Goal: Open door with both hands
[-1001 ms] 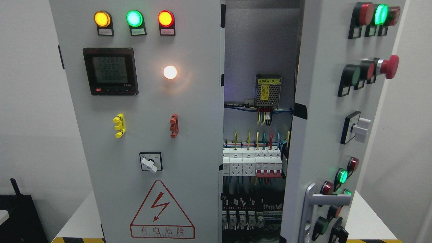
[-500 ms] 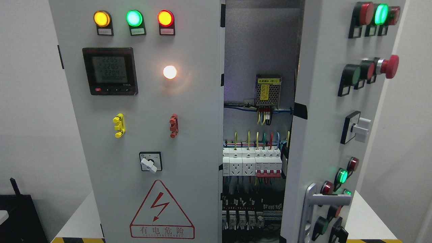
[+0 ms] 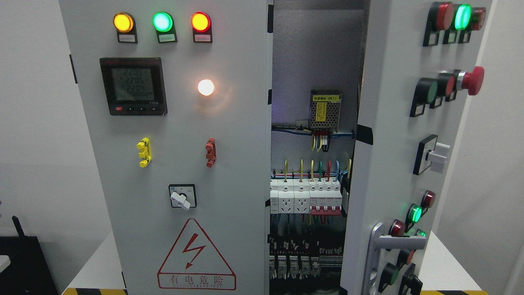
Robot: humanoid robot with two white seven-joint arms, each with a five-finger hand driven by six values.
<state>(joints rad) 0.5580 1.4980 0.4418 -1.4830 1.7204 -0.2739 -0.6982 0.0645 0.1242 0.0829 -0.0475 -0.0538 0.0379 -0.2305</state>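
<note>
You are looking straight at a grey sheet-metal electrical cabinet (image 3: 172, 123) standing on a white table (image 3: 446, 266). Neither hand shows in the head view, so you cannot tell how their fingers stand.

The right door (image 3: 393, 155) is swung open toward you, its painted face turned obliquely; the left door (image 3: 229, 176) sits closed and flat. Between them you see into the interior.

On the left door, read the red triangular warning sign (image 3: 196, 256) with a lightning bolt and the characters 有电危险. Above it sits a square rotary switch (image 3: 182, 196) with a white knob, a yellow clip (image 3: 144, 152) and a red clip (image 3: 211, 152), a glowing white round lamp (image 3: 206, 87), and a black-framed digital meter (image 3: 133, 86) whose digits are too blurred to trust. Along the top run three round lamps: amber (image 3: 123, 22), green (image 3: 162, 21), red (image 3: 200, 21), each with a small illegible label.

Inside, a perforated metal power supply (image 3: 325, 110) carries a yellow label ending in "(B1)". Below it sit white breakers (image 3: 305, 196) with coloured wires.

The open door carries a silver bar handle (image 3: 376, 254) low down, a red mushroom button (image 3: 473, 80), and a white-knobbed selector (image 3: 434, 157).
</note>
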